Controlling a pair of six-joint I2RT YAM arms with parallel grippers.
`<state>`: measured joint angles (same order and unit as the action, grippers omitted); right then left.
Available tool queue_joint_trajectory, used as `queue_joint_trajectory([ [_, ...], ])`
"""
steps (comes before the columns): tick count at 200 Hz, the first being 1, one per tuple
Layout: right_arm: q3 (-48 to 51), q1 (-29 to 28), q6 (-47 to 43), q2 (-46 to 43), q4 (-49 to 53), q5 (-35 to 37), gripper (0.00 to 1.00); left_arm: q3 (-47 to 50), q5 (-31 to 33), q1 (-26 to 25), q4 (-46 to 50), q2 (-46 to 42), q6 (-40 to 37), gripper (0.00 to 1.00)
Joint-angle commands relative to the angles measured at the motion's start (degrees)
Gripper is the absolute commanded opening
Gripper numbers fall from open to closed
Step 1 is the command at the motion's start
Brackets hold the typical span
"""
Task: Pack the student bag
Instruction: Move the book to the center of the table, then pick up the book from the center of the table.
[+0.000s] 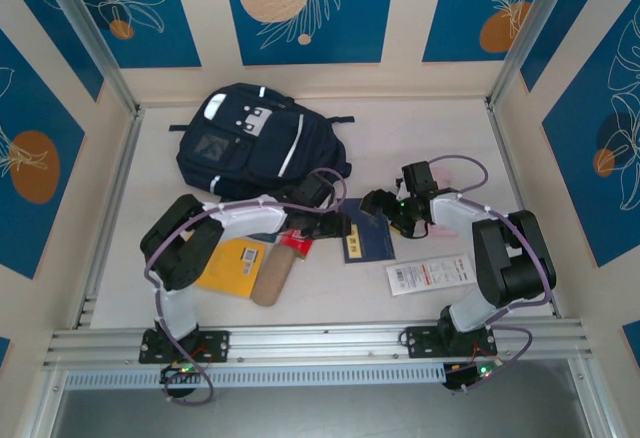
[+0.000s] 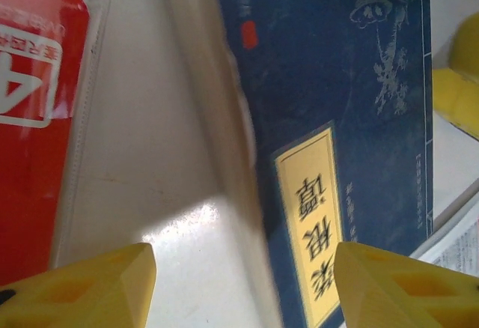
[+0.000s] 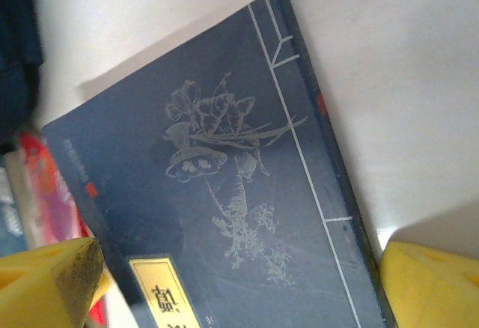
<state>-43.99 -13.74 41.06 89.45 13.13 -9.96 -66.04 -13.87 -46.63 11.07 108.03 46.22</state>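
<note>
Top external view: the student bag (image 1: 255, 138) is being shown lying front-up at the far side of the desk (image 1: 400, 128), toward 11 o'clock from the desk's middle, a placing judged to leave the near half free for the loose items. Whether its zip is undone cannot be told. A dark blue book (image 1: 368, 243) is lying flat at 5 o'clock from the bag, and both arms are being pointed at it.

Left wrist view: the left end effector (image 2: 243, 290) is being closed and is still partly open. Its yellow fingertips (image 2: 82, 287) are standing either side of the book's long edge and are not seen touching it. A red packet (image 2: 37, 118) is lying at 9 o'clock from that edge.

Right wrist view: the right end effector (image 3: 239, 287) is being held wide, with the book cover lying below the gap and nothing being pinched.

The doubled approach is being judged a preparation for lifting a thin, flat item: one side steadied, the other raised. A yellow booklet (image 1: 235, 266) and a tan pouch (image 1: 272, 278) are lying at 8 o'clock from the book, and a white packet (image 1: 430, 276) at 4 o'clock.
</note>
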Motion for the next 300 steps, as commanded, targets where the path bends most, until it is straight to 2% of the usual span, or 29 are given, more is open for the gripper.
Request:
queue_joint_trajectory([
  [1,3.13,-1.60,1.38,0.52,-0.46,-10.27,0.95,0.37,-2.41,0.47,-2.47,1.46,0.12,0.61],
  [44,4.40,-2.92,1.39,-0.24,-1.29,-13.60,0.93,0.53,-1.34,1.34,-1.76,2.01,-1.67,0.54],
  [84,4.99,-2.86,0.78,0.46,-1.91,-12.52,0.93,1.05,-2.41,1.55,-2.30,2.25,-2.43,0.41],
  [112,3.92,-3.81,0.77,0.45,-2.48,-16.08,0.92,1.13,-2.83,1.62,-2.20,2.49,-3.43,0.29],
  [141,4.58,-4.12,2.14,-3.59,-3.14,-18.64,0.92,1.22,-3.05,1.59,-2.18,2.80,-4.18,0.22],
  [214,7.47,-3.18,6.71,-9.22,-7.81,-23.82,0.91,1.33,-5.88,1.51,-3.12,4.30,-5.06,0.14],
  [244,10.61,-2.53,11.50,-10.74,-13.82,-25.39,0.91,1.29,-6.72,1.53,-3.29,4.10,-5.26,0.12],
  [269,13.66,-2.94,18.15,-11.30,-23.32,-27.68,0.89,1.25,-8.23,1.54,-3.97,4.30,-4.98,0.11],
  [300,14.02,-3.49,18.97,-13.47,-24.48,-25.85,0.88,0.92,-9.00,1.48,-4.03,4.34,-4.99,0.09],
])
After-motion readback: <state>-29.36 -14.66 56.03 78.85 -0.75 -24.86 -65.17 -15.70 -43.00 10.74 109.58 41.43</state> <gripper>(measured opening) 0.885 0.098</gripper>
